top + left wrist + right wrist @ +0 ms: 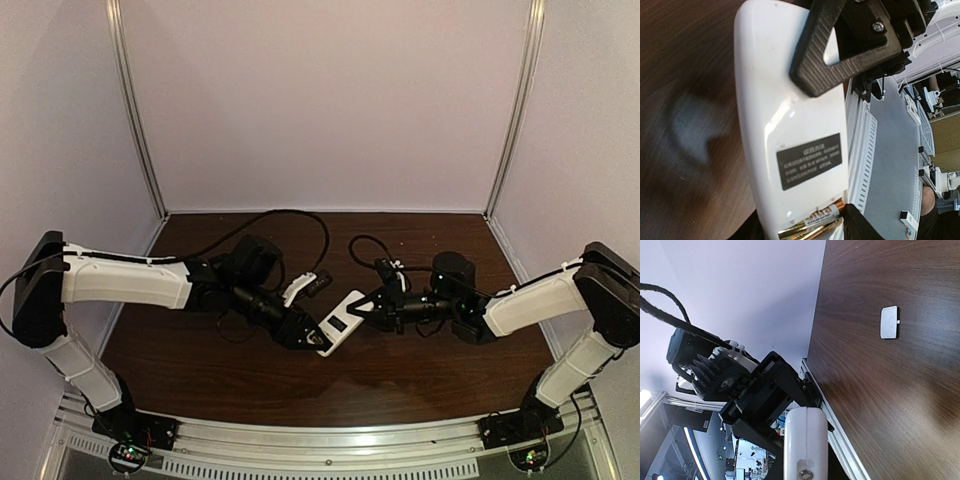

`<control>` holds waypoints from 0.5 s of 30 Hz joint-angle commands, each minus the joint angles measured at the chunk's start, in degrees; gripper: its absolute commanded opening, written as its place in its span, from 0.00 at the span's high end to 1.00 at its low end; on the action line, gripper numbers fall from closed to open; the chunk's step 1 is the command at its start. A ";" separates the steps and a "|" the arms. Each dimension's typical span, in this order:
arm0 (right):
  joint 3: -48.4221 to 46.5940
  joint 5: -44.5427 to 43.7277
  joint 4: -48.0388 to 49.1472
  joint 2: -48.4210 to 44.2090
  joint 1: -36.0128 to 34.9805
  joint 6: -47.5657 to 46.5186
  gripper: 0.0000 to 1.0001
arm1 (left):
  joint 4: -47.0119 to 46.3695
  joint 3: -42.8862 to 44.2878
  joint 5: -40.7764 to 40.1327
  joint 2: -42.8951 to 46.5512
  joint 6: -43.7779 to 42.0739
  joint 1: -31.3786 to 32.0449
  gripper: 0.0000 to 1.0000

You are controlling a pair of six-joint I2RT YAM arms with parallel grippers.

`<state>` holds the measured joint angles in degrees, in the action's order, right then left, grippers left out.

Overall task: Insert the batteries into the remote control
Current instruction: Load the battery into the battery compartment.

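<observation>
The white remote control (340, 322) is held in the air between both grippers, its plain back up with a black label (809, 161). In the left wrist view the two gold batteries (826, 215) lie side by side in the open recess at the remote's near end. My left gripper (305, 335) is shut on that end, with one dark finger (860, 226) beside the recess. My right gripper (368, 308) is shut on the other end, and its black finger (840, 50) lies over the remote's back. The right wrist view shows the remote (805, 440) end-on.
A small white battery cover (889, 322) lies alone on the dark wood table (420, 385). Black cables (300, 215) loop over the table behind the arms. A metal rail (330, 440) runs along the near edge. Pale walls close in the back and sides.
</observation>
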<state>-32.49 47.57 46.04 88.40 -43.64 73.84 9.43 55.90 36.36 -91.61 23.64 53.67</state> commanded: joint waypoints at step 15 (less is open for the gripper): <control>-3.65 7.52 21.46 -6.65 -0.83 4.39 1.00 | 6.76 -2.11 1.33 -4.95 -1.14 -0.72 0.58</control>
<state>-32.49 50.15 48.69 88.27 -43.64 73.21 10.04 56.90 42.74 -92.77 23.57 53.28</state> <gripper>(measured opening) 0.167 0.450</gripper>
